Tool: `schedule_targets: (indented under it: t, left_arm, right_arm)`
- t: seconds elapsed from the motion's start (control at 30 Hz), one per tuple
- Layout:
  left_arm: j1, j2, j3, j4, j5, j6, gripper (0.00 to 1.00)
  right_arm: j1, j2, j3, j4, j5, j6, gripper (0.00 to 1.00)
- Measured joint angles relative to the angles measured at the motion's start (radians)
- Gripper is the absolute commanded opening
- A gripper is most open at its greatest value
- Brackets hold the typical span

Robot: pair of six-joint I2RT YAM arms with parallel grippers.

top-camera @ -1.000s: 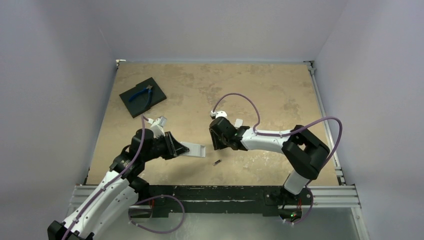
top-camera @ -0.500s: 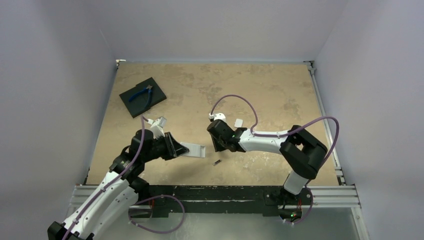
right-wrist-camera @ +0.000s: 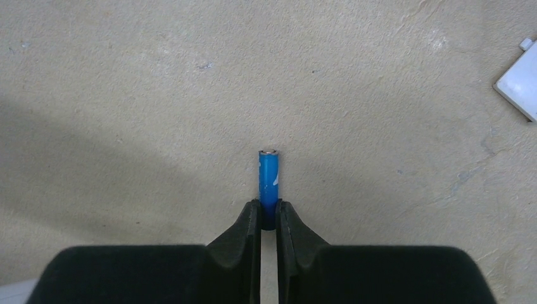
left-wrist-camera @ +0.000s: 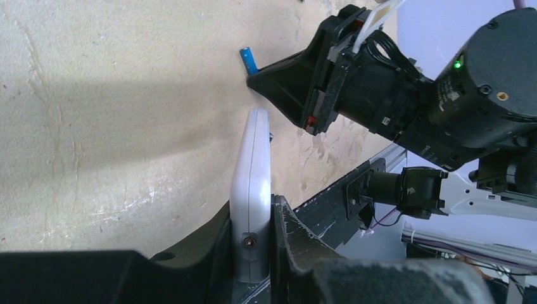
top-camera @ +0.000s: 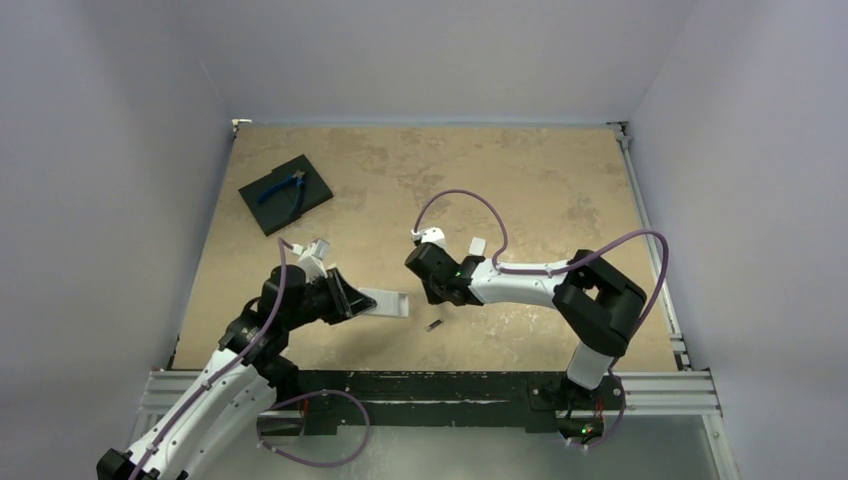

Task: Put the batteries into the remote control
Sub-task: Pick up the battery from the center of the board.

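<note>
The remote control (top-camera: 386, 302) is white and held edge-on in my left gripper (top-camera: 352, 298), well above the table; the jaws are shut on its near end (left-wrist-camera: 251, 209). My right gripper (right-wrist-camera: 269, 214) is shut on the lower end of the blue battery (right-wrist-camera: 269, 176), which sticks out past the fingertips over the table. From the left wrist view, the blue battery (left-wrist-camera: 247, 59) shows at the tip of the right gripper (left-wrist-camera: 253, 77), a little beyond the remote's far end. The dark battery (top-camera: 434, 324) lies on the table below the right gripper (top-camera: 436, 294).
A small white flat piece (top-camera: 477, 245) lies on the table behind the right arm, also seen in the right wrist view (right-wrist-camera: 519, 82). A black square pad (top-camera: 300, 205) with blue-handled pliers (top-camera: 281, 187) sits at the far left. The table's metal front rail (top-camera: 450, 385) runs along the near edge.
The right gripper's jaws have closed onto the blue battery, and that gripper has shifted slightly left toward the remote. The left arm holds the remote almost as before.
</note>
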Motion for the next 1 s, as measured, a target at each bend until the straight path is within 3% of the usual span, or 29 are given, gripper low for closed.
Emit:
schedule_targets:
  t: [0.27,0.73,1.0]
  left_arm:
    - [0.0,-0.006,-0.045,0.039,-0.02,-0.078,0.0]
    - [0.0,-0.025,-0.256,0.265,-0.093,-0.342,0.0]
    - [-0.002,0.119,-0.313,0.461,-0.119,-0.452,0.0]
  right_arm:
    - [0.0,-0.037,-0.01,-0.018,-0.009,0.0,0.0]
    - [0.004,-0.368,-0.102,-0.052,-0.049,0.0,0.0]
    - [0.005,-0.423,-0.155,-0.055,-0.075,0.0,0.0]
